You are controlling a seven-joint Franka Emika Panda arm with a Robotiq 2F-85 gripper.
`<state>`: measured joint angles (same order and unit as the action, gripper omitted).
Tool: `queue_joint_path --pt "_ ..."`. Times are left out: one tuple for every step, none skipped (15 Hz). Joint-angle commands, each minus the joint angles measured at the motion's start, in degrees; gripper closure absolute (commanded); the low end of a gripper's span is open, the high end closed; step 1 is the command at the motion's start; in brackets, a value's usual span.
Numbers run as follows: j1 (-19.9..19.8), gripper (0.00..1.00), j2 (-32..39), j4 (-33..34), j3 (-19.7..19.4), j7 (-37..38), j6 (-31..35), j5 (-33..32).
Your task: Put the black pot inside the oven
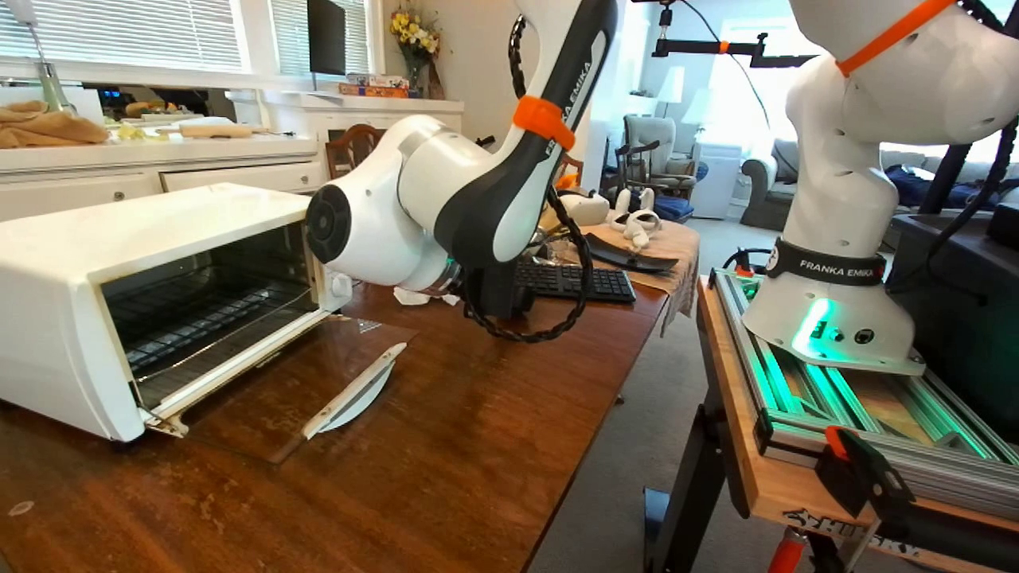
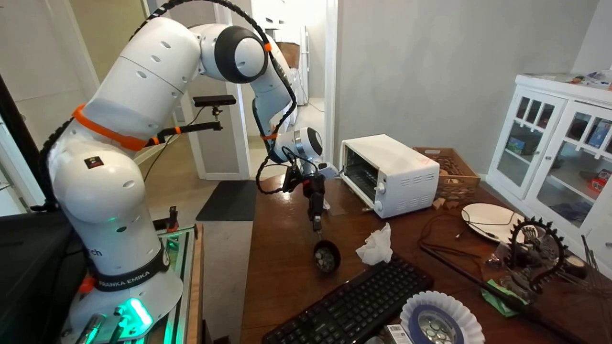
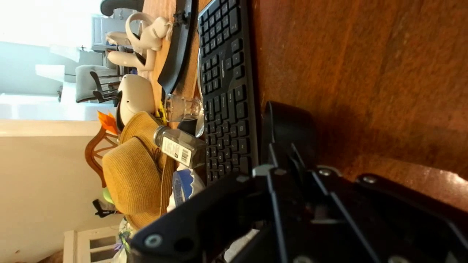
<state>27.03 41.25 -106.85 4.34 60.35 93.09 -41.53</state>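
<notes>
- My gripper (image 2: 317,224) looks clamped on the black pot (image 2: 327,256), just below the middle of an exterior view, the pot's mouth turned toward that camera; I judge the grasp done.
- Whether the pot hangs above the bench (image 2: 282,286) or brushes it, I can't tell.
- The toaster oven (image 1: 159,227) sits at the left of an exterior view, its glass door (image 1: 279,386) already folded down; the wire rack (image 1: 211,320) shows inside.
- The pot is outside, apart from the opening; carrying, setting down and letting go remain.
</notes>
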Motion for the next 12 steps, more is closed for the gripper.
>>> queue_joint_path --pt "2.69 0.97 0.49 2.18 0.87 3.11 -5.12 -2.68" --pt "3.48 0.97 0.74 2.99 1.14 3.33 -7.01 -3.63" --pt "4.13 0.97 0.91 3.77 1.42 3.2 -9.05 -4.62" --pt "4.95 0.97 1.25 4.73 1.65 3.19 -11.57 -5.87" --pt "5.37 0.97 1.35 5.45 2.1 2.92 -13.51 -6.75" --pt "5.8 0.97 1.83 6.55 2.39 2.51 -15.55 -7.61" --pt "5.83 0.97 2.33 7.31 2.77 2.17 -16.66 -8.02" --pt "5.62 0.97 2.86 7.89 3.07 1.86 -17.27 -8.26" --pt "5.37 0.97 3.18 8.24 3.46 1.57 -17.38 -8.26" --pt "4.85 0.97 3.36 8.36 3.89 1.06 -16.67 -8.01" --pt "4.48 0.97 3.48 8.4 4.15 0.78 -15.97 -7.74" --pt "3.51 0.97 3.08 7.82 4.61 0.0 -14.2 -7.28"
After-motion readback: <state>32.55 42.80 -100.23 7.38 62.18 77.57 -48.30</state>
